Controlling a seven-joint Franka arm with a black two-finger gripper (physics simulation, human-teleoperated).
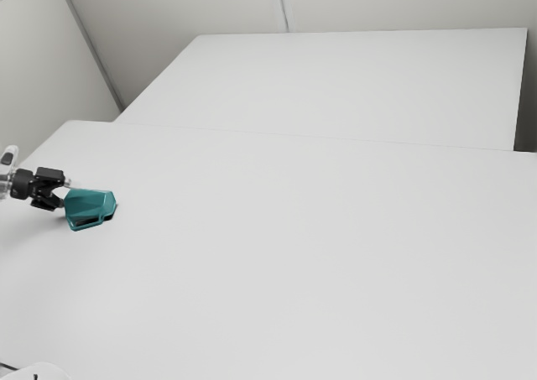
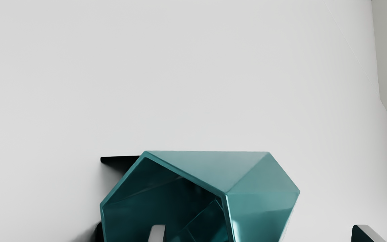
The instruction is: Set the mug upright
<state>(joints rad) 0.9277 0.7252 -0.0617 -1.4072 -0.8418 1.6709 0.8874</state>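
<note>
The tabletop [image 1: 294,262] carries everything. Over it, the pincer [image 2: 260,233] is spread wide, one finger before the mouth of the mug, the other out past its side. The teal mug [image 1: 90,205] lies tipped on its side at the exterior view's left. It looks light, rigid, its glossy facets probably slippery; opposite walls seem the surest hold.

- Bright, even, pale light over the table [image 1: 294,271], nearly white in the exterior view
- Walls [image 1: 176,15] behind it a duller, warmer grey
- Faint, soft-edged shadow beside the mug [image 1: 91,202], on the exterior view's left
- In the wrist view, a whitish glint down the mug's outer side, its inside sunk in deep shade
- Light's source: cannot tell
</note>
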